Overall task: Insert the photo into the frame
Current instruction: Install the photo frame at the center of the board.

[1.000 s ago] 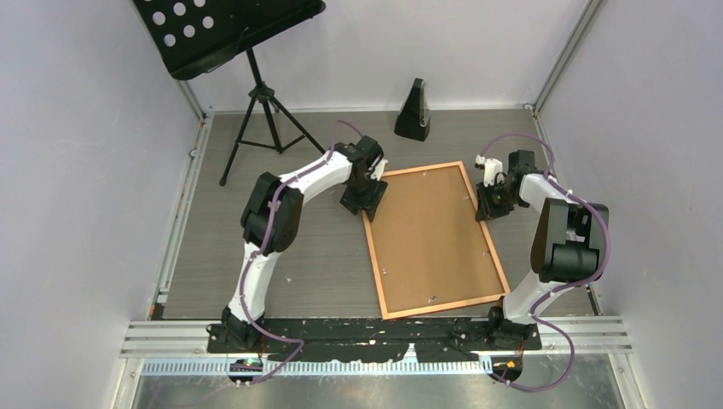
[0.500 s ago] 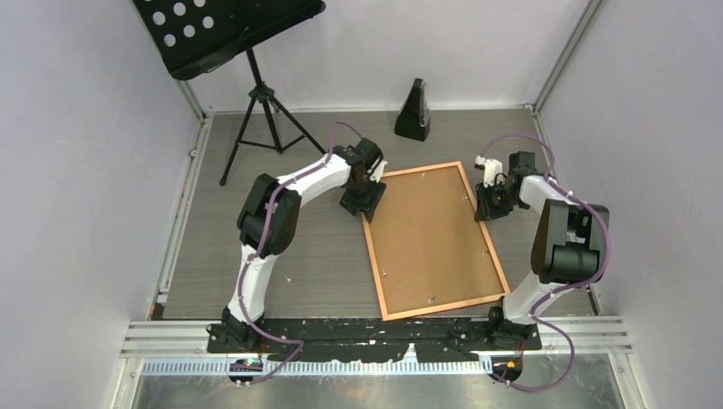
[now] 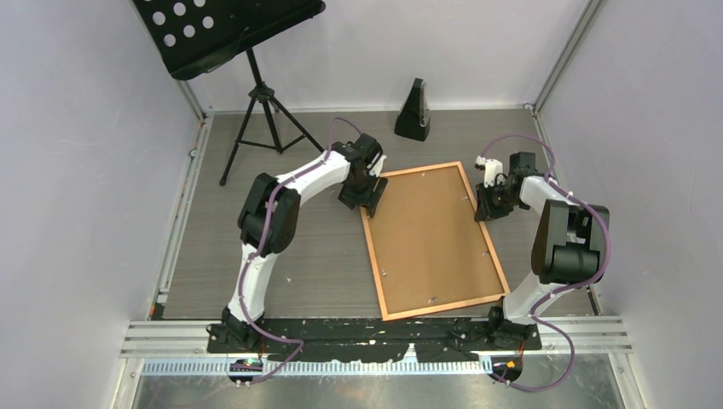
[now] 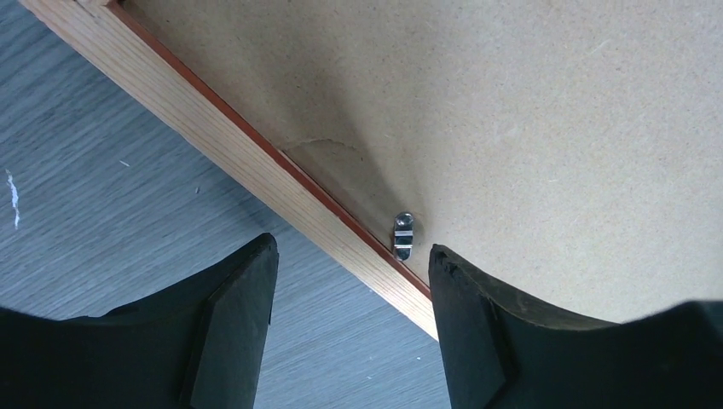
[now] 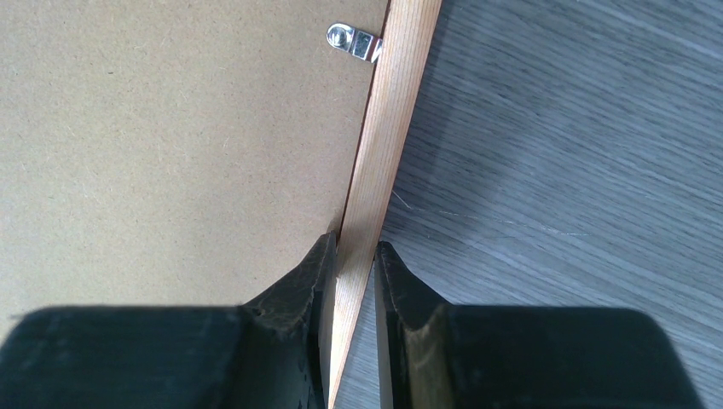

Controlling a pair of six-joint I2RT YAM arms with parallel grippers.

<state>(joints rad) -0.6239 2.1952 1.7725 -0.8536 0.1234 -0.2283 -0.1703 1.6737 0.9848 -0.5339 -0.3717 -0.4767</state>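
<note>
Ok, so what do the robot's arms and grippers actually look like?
Both arms, left and right, have white links with bulky black joints and purple cables looped alongside. The left gripper and right gripper carry matte black, curved, tapering fingers. No markings visible.

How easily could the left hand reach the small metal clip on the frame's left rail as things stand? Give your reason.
Probably easily: the left hand is open, straddling the frame just short of the clip, and nothing covers the clip.
</note>
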